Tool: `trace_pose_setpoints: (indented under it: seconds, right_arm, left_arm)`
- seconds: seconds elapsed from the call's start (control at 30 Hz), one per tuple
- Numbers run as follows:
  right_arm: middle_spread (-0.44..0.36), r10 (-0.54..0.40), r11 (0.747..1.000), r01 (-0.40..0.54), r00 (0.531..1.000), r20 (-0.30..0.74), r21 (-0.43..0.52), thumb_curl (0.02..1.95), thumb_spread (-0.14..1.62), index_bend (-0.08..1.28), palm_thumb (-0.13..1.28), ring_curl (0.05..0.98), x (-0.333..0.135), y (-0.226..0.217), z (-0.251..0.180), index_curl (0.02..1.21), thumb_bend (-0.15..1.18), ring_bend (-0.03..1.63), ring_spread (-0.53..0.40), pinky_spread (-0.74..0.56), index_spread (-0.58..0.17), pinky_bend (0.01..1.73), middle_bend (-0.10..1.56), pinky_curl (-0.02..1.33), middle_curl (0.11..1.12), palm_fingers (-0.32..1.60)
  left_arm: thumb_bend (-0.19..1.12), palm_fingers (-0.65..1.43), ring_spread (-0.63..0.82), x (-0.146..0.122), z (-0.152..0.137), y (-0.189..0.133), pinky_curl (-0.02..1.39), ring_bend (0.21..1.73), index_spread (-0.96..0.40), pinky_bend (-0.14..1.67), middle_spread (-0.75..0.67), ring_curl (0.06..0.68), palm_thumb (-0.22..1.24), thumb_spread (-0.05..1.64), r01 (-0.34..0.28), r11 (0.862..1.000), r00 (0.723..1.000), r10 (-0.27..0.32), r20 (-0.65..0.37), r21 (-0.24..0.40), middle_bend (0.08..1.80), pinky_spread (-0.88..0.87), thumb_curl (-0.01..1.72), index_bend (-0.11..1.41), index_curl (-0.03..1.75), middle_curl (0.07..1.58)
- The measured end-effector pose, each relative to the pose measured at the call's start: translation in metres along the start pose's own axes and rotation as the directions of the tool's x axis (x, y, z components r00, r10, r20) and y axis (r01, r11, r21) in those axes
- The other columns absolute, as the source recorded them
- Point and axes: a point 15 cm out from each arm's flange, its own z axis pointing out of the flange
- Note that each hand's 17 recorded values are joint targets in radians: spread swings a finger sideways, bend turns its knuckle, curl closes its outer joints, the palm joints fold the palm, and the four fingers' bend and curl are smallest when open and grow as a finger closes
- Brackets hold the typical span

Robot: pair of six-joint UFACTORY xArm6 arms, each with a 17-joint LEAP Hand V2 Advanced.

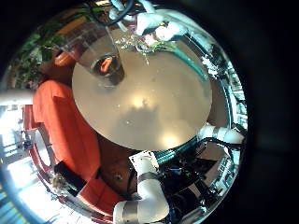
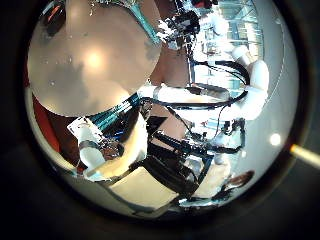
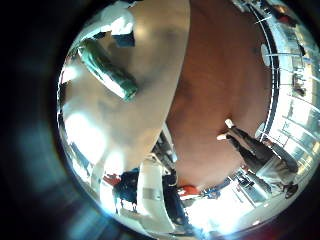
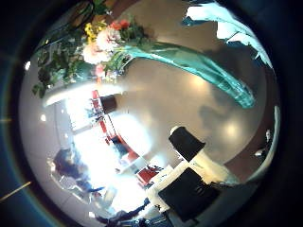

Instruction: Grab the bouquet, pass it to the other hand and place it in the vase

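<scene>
Left little finger side palm view first: the left hand (image 1: 220, 138) hangs high over the round tabletop (image 1: 154, 107) with nothing under its palm. The vase (image 1: 110, 65) stands upright on the tabletop, in this view to the left of the right hand (image 1: 154, 25), which works at the far rim. To my eye the left hand keeps back because its turn only comes at the handover.

Left thumb side palm view: one of the left hand's fingers reaches out fairly straight, so I judge this hand relaxed and empty. The right hand is again low at the tabletop's far edge, well apart from it.

Right little finger side palm view: the wrapped stem of the bouquet (image 3: 108, 68) runs close beneath the right palm, over the tabletop. Whether it is lifted or resting I cannot tell.

Right thumb side palm view: the whole bouquet shows, with its flowers (image 4: 102, 40) pointing away from the right hand and the stem running back toward the palm. That is sensible, since the stem is the part to grip. Whether the right hand's fingers have closed on it I cannot tell.
</scene>
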Motion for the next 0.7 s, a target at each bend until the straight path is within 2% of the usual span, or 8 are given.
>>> trace_pose_setpoints:
  seconds: [0.23, 0.43, 0.53, 0.7]
  right_arm:
    - [-0.061, 0.013, 1.0, -0.013, 0.999, -0.035, -0.02, 0.48, 1.04, 0.43, 0.56, 0.435, -0.012, -0.013, 0.018, 0.49, -0.03, 0.97, -0.098, 0.13, -0.249, 0.7, 0.74, 0.45, 0.5, 0.21]
    - [-0.062, 0.025, 0.999, -0.027, 0.997, -0.076, -0.036, 0.45, 1.04, 0.41, 0.56, 0.425, -0.008, -0.016, 0.026, 0.48, -0.03, 0.96, -0.105, 0.11, -0.237, 0.67, 0.71, 0.42, 0.49, 0.26]
    - [-0.068, 0.034, 0.999, -0.036, 0.996, -0.081, -0.012, 0.44, 1.03, 0.4, 0.56, 0.419, -0.007, -0.023, 0.026, 0.48, -0.03, 0.95, -0.115, 0.1, -0.235, 0.65, 0.71, 0.4, 0.49, 0.29]
    - [-0.084, 0.04, 0.999, -0.042, 0.996, -0.082, -0.023, 0.44, 1.03, 0.38, 0.58, 0.415, -0.006, -0.022, 0.031, 0.48, -0.02, 0.95, -0.135, 0.07, -0.238, 0.64, 0.72, 0.38, 0.49, 0.35]
  left_arm:
    - [-0.02, 0.1, 0.55, -0.001, 0.0, 0.0, 0.32, 0.43, 0.11, 0.2, 0.4, 0.213, 0.4, 1.1, 0.001, 1.0, 1.0, -0.001, 0.002, 0.001, 0.19, 0.51, 0.33, 0.17, 0.32, 0.34]
    - [-0.02, 0.1, 0.56, -0.002, 0.001, -0.001, 0.32, 0.43, 0.11, 0.2, 0.4, 0.212, 0.4, 1.1, 0.004, 1.0, 1.0, -0.004, 0.001, -0.002, 0.19, 0.51, 0.33, 0.17, 0.32, 0.34]
    - [-0.02, 0.1, 0.56, -0.002, 0.001, 0.0, 0.32, 0.43, 0.11, 0.2, 0.4, 0.211, 0.4, 1.1, 0.001, 1.0, 1.0, -0.001, 0.002, -0.001, 0.19, 0.51, 0.33, 0.17, 0.33, 0.34]
    - [-0.02, 0.1, 0.56, -0.002, 0.002, 0.0, 0.32, 0.43, 0.11, 0.2, 0.4, 0.21, 0.4, 1.1, 0.001, 1.0, 1.0, -0.001, 0.0, -0.005, 0.19, 0.51, 0.33, 0.17, 0.33, 0.34]
